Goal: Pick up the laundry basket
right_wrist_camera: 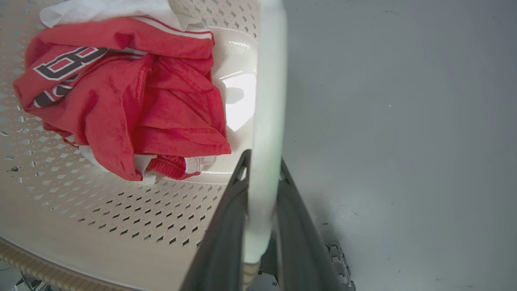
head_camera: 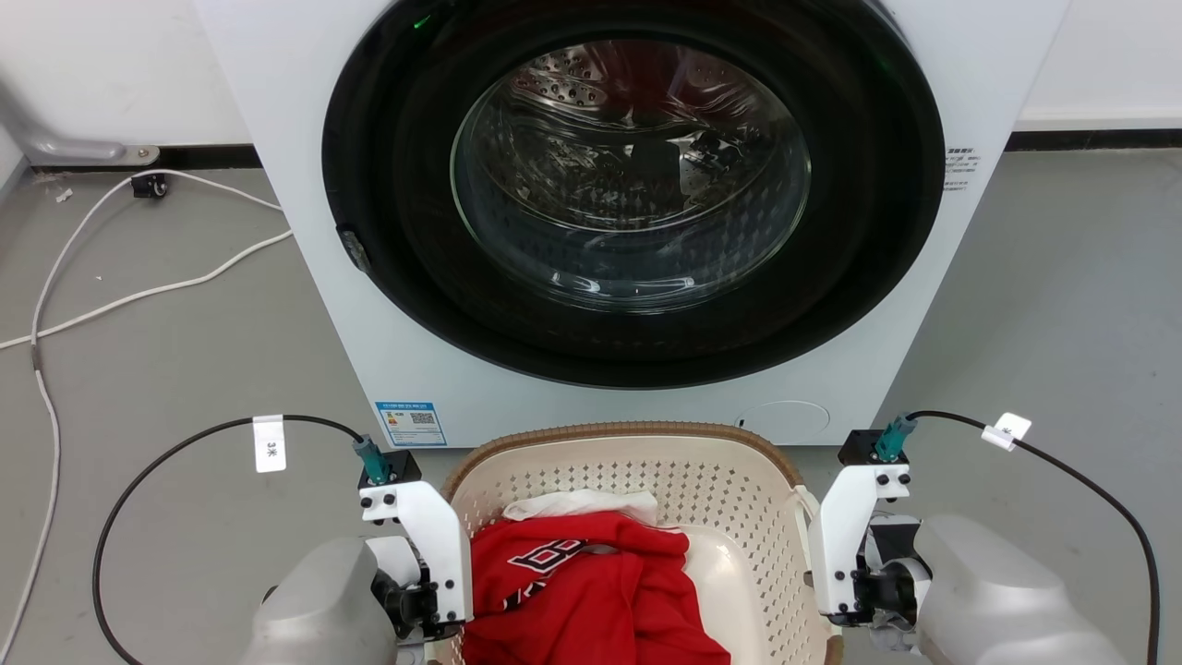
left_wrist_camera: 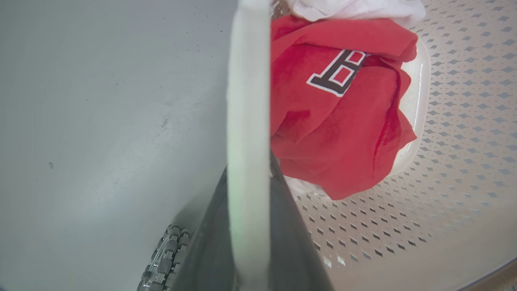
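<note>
The cream-white laundry basket (head_camera: 637, 480), with perforated walls and a brown woven-look rim, stands on the floor at the bottom middle of the head view. A red garment (head_camera: 582, 591) with dark lettering and a white cloth (head_camera: 582, 503) lie inside it. My left gripper (head_camera: 429, 600) is at the basket's left side and my right gripper (head_camera: 854, 591) at its right side. In the left wrist view my left gripper (left_wrist_camera: 248, 169) is shut on a white side handle (left_wrist_camera: 248, 101). In the right wrist view my right gripper (right_wrist_camera: 263, 159) is shut on the other white handle (right_wrist_camera: 268, 101).
A white washing machine (head_camera: 277, 139) stands directly behind the basket, its round glass door (head_camera: 628, 185) closed. White cables (head_camera: 138, 296) trail over the grey floor at the left. Black cables loop out from both wrists. My base's wheel (left_wrist_camera: 165, 258) shows below the left handle.
</note>
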Robot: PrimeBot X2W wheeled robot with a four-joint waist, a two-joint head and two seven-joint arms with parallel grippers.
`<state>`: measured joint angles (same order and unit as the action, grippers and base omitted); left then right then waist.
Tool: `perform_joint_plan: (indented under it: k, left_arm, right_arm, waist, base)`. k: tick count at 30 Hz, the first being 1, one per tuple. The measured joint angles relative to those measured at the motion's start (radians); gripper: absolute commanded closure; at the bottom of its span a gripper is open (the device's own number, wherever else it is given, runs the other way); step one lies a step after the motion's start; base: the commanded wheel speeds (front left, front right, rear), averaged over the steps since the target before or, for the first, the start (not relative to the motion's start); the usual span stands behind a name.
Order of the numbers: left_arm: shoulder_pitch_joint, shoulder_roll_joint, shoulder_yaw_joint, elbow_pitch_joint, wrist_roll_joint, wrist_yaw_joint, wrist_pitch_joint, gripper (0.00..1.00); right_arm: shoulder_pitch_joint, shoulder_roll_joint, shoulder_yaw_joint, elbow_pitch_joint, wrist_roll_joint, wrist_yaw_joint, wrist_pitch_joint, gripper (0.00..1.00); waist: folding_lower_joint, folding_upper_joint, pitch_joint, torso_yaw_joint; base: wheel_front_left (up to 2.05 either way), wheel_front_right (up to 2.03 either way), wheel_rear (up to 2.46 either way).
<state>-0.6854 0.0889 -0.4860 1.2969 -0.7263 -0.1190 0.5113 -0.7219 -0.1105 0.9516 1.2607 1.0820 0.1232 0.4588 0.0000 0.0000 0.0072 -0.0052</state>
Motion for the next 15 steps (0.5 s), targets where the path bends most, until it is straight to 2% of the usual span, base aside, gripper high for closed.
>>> perform_joint_plan:
  k: [15]
  left_arm:
    - [-0.001, 0.0, -0.013, 0.0, -0.009, 0.0, -0.014, 1.0]
  right_arm:
    - [-0.006, 0.0, 0.011, 0.006, 0.011, 0.0, -0.015, 1.0]
  waist:
    - [0.0, 0.0, 0.002, 0.0]
  base:
    - [0.0, 0.0, 0.0]
